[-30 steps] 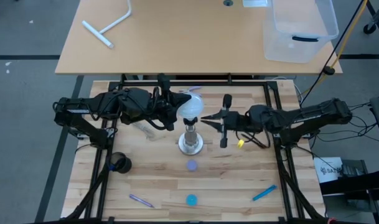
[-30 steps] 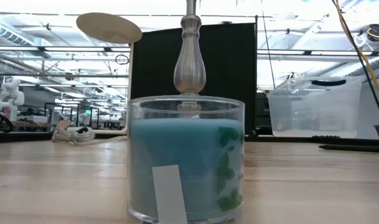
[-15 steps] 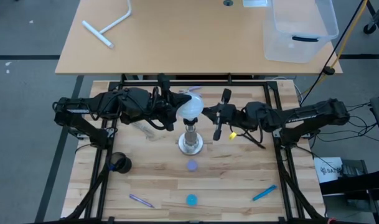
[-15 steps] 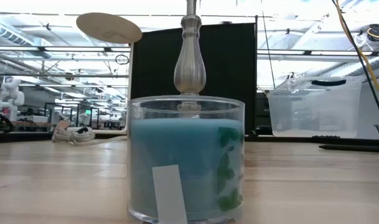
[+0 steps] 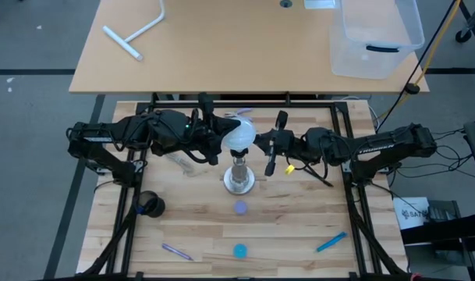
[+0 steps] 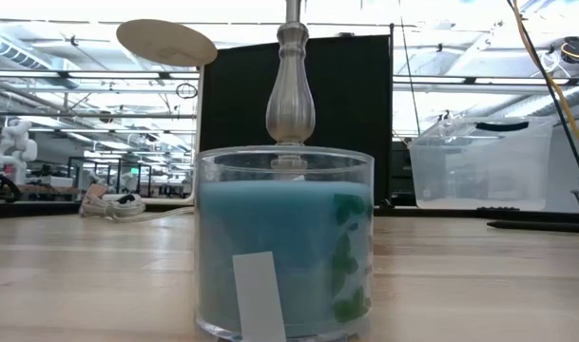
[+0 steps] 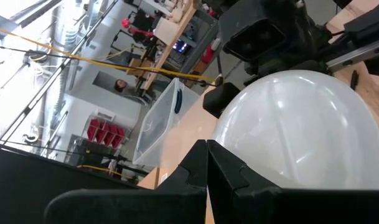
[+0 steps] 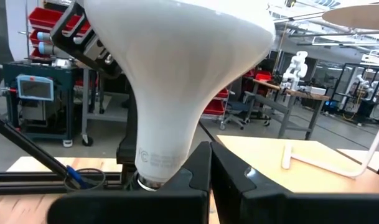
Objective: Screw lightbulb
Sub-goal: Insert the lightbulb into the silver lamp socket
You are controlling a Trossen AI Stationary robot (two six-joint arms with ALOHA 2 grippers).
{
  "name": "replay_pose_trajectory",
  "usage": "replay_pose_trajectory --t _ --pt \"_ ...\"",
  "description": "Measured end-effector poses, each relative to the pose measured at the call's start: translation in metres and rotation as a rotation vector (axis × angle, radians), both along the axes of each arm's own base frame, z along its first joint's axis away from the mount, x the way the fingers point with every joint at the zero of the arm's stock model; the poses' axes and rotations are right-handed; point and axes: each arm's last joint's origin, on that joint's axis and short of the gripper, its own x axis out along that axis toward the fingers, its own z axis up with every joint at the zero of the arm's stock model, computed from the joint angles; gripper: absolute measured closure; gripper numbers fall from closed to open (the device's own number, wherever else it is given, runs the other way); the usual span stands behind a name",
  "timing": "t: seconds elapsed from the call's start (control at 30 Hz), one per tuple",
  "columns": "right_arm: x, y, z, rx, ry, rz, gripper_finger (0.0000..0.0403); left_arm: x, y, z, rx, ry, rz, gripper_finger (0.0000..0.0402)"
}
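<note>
The white lightbulb (image 5: 241, 134) sits upright on top of the silvery socket stand (image 5: 239, 178), whose round base rests on the wooden table. The stand's post also shows in the low view (image 6: 289, 95); the bulb is above that picture. My left gripper (image 5: 224, 137) is shut, level, at the globe's left side (image 7: 295, 130). My right gripper (image 5: 258, 143) is shut and comes level from the table's right, its fingertips (image 8: 200, 152) beside the bulb's greyish neck (image 8: 155, 158). My left gripper has its shut fingertips (image 7: 201, 155) at the globe's left side (image 7: 226, 140), level from the table's left; I cannot tell whether they touch it. My right gripper has its shut fingertips next to the bulb's neck, which they partly hide; I cannot tell whether they touch it.
A glass jar of blue wax (image 6: 284, 247) stands on the near side of the stand (image 5: 184, 161). A black cup (image 5: 149, 204), a purple cap (image 5: 240, 208), a blue cap (image 5: 239, 250), a blue marker (image 5: 331, 243) and a purple pen (image 5: 177, 251) lie toward the near edge.
My right gripper has moved toward the table's left, up to the bulb, and has turned a little. The left gripper, the bulb and the stand have kept still.
</note>
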Motion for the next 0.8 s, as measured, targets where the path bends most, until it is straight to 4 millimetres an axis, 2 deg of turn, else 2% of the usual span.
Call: replay_pose_trajectory --t 0.8 --pt "0.0015 0.004 -0.0031 0.013 0.019 0.036 0.0403 0.0003 -0.0001 0.0005 -0.016 -0.012 0.004 0.0402"
